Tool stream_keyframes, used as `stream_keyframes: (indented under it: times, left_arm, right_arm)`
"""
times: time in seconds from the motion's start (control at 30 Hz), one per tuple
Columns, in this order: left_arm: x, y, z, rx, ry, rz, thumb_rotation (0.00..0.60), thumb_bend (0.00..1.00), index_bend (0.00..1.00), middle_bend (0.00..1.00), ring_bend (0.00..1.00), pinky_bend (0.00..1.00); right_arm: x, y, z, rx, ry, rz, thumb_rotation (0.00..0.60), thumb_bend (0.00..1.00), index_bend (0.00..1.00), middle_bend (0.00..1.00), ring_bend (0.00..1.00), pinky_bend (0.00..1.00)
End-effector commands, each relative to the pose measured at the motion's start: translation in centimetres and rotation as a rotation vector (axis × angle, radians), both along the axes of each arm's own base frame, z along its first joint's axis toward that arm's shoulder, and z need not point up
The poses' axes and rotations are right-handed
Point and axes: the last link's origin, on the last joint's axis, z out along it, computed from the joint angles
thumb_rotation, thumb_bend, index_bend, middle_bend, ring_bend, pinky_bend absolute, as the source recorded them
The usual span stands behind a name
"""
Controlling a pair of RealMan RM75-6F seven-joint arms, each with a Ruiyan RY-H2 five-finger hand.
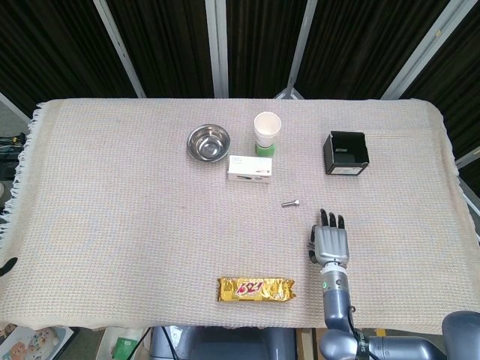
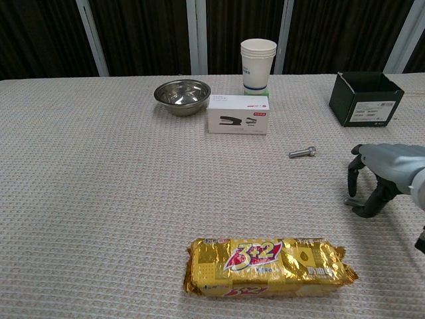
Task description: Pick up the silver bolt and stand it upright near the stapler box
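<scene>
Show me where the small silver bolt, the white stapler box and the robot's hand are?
small silver bolt point(image 2: 302, 153): chest view, mid-shaft.
white stapler box point(image 2: 238, 114): chest view, front face.
right hand point(image 1: 331, 244): head view, back of the hand.

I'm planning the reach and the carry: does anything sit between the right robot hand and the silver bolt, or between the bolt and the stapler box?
Nothing visible does. The right robot hand has only bare cloth between it and the silver bolt, and the stretch from the bolt to the stapler box is bare too.
</scene>
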Motion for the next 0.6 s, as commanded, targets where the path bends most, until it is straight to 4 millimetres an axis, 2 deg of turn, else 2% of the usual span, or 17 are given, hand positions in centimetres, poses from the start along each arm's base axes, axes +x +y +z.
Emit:
stream_keyframes:
  times: [0.03,0.6]
  left_arm:
    - [0.01,-0.02,0.00,0.001,0.000,0.000,0.600,0.04,0.03,0.00,0.00,0.03]
    - [-0.06,-0.05,0.18,0.009,-0.002,0.002,0.600,0.04,0.03,0.00,0.00,0.03]
  right_arm:
    - [-0.04,0.05,-0.07,0.004,-0.004,-0.003,0.600,0.32,0.54,0.01,0.00,0.00]
    - [-0.10,0.02,-0.53,0.011,-0.002,-0.005,0.600,0.33,0.55,0.01,0.00,0.00]
